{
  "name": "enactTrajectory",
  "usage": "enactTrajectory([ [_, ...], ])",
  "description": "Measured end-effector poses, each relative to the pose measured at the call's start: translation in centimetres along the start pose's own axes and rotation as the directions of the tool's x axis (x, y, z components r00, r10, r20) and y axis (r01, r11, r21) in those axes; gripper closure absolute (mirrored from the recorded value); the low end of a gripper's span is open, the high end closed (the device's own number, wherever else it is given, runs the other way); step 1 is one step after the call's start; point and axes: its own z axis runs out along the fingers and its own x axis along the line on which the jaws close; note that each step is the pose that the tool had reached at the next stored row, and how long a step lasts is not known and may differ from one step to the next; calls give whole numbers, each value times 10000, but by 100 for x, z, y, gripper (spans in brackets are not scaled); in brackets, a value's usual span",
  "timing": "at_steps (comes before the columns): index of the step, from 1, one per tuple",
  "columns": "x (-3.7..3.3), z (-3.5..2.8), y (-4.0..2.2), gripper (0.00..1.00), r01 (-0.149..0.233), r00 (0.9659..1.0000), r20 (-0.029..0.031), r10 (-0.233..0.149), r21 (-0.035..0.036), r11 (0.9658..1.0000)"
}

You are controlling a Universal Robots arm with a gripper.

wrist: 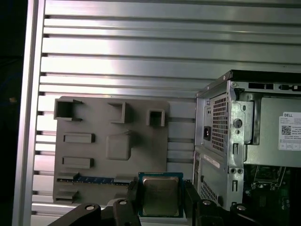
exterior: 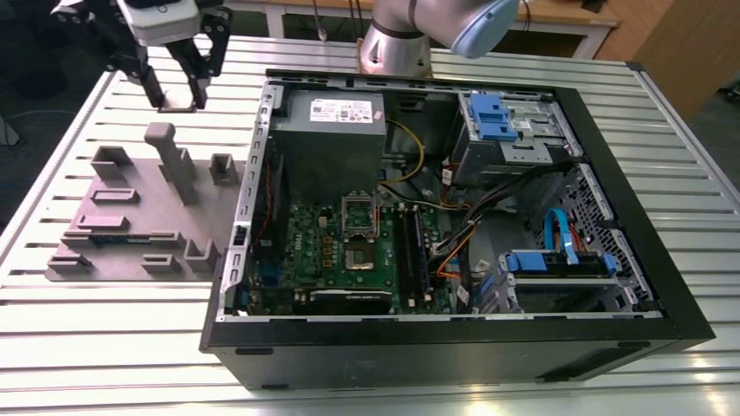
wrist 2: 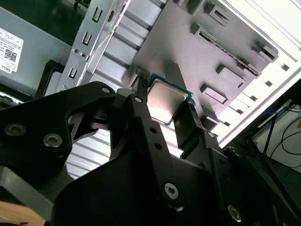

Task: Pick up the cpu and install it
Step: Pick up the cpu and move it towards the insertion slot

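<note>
Exterior view first: the claw (exterior: 176, 102) hangs over the slatted tabletop (exterior: 69, 347), past the far end of the grey fixture (exterior: 139, 208) and off to the exterior view's left of the open PC case (exterior: 463, 347). There's a small pale thing pinched at its tips, which I take to be the cpu (exterior: 179, 107), and it looks to be up off the tabletop. The case lies on its side with the panel off, so the green motherboard (exterior: 335, 251) and its square socket (exterior: 360, 227) face up, presumably so a chip can drop in from above. The socket looks bare to me, so I'd call the install not done yet.

Second wrist view makes the grip way clearer. The claw is closed on the cpu (wrist 2: 165, 100), with the black fingers (wrist 2: 187, 123) pressing two opposite edges. The shiny lid is left untouched. My guess is the edge grip keeps the chip flat and the underside clear.

First wrist view shows the same grip. The cpu (wrist: 160, 195) sits level and square in the claw, seen over the fixture's near edge, with the case's rear corner just beside. The fixture's slots look like parking spots for parts.
</note>
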Motion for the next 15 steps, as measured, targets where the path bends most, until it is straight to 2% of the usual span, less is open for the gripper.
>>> enactTrajectory([
  [4, -56, -2, -2, 53, 0, 10000, 0, 0, 0, 10000],
  [7, -68, -2, -9, 53, -1, 10000, 1, 1, 0, 10000],
  [12, -72, -6, -88, 53, 0, 10000, 0, 0, -1, 10000],
  [15, -87, -7, -106, 53, -1, 10000, 1, 1, -1, 10000],
])
